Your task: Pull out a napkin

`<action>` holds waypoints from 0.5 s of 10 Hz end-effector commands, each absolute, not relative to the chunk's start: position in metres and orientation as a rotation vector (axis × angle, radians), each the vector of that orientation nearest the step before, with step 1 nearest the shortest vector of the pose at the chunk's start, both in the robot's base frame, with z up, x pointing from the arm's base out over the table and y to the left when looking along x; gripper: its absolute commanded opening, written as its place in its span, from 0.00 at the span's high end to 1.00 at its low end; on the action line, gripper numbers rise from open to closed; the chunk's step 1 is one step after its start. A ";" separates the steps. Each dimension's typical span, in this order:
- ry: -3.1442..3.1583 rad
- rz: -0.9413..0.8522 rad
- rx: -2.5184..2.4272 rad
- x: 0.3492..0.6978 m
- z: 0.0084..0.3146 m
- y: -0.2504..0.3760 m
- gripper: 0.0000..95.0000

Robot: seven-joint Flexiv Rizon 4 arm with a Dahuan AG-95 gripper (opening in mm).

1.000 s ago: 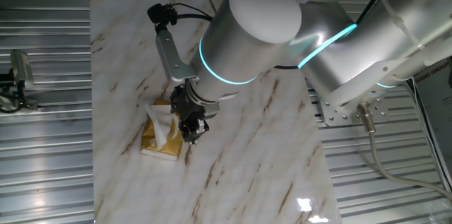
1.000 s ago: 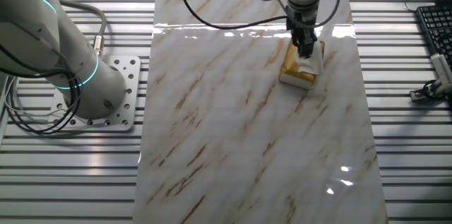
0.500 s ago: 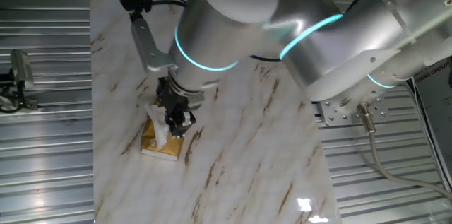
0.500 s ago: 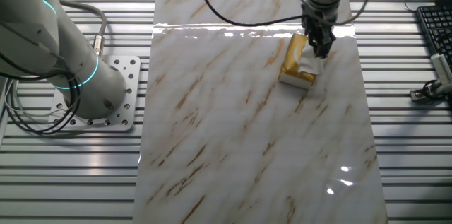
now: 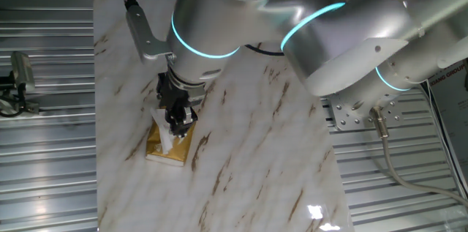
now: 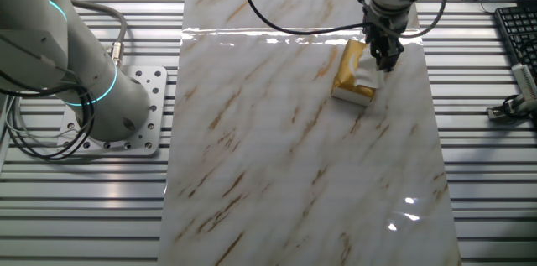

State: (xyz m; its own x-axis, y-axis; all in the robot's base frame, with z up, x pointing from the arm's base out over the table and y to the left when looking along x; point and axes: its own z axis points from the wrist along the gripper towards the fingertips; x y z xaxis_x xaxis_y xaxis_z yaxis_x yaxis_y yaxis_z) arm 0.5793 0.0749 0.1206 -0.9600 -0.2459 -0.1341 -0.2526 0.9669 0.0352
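A flat golden-yellow tissue pack (image 5: 162,151) lies on the marble table, also seen in the other fixed view (image 6: 347,81). A white napkin (image 5: 165,138) sticks up crumpled from the pack's top slot; it also shows in the other fixed view (image 6: 367,78). My gripper (image 5: 176,120) points down right over the napkin's upper end, at the pack's far edge. In the other fixed view the gripper (image 6: 386,58) hangs just above the pack's right side. Its dark fingers look slightly apart and hold nothing. The fingertips partly hide the napkin's top.
The marble table (image 6: 285,157) is flanked by ribbed metal surfaces. My own arm's base (image 6: 109,98) stands at the left in the other fixed view. A keyboard (image 6: 516,27) lies at the far right. My own large arm (image 5: 307,34) overhangs the table.
My gripper has moved slightly sideways and up, still over the napkin and the pack's far edge. The pack and napkin have not moved.
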 end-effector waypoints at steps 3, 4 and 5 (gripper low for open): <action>3.058 0.036 -0.488 0.582 0.121 0.064 0.40; 3.068 0.031 -0.522 0.582 0.121 0.060 0.40; 3.074 0.028 -0.587 0.581 0.119 0.049 0.40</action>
State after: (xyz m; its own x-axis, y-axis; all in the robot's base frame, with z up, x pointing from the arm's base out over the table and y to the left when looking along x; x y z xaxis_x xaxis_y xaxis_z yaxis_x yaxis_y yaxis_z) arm 0.5815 0.0541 0.1195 -0.9384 -0.3444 -0.0279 -0.3449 0.9385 0.0137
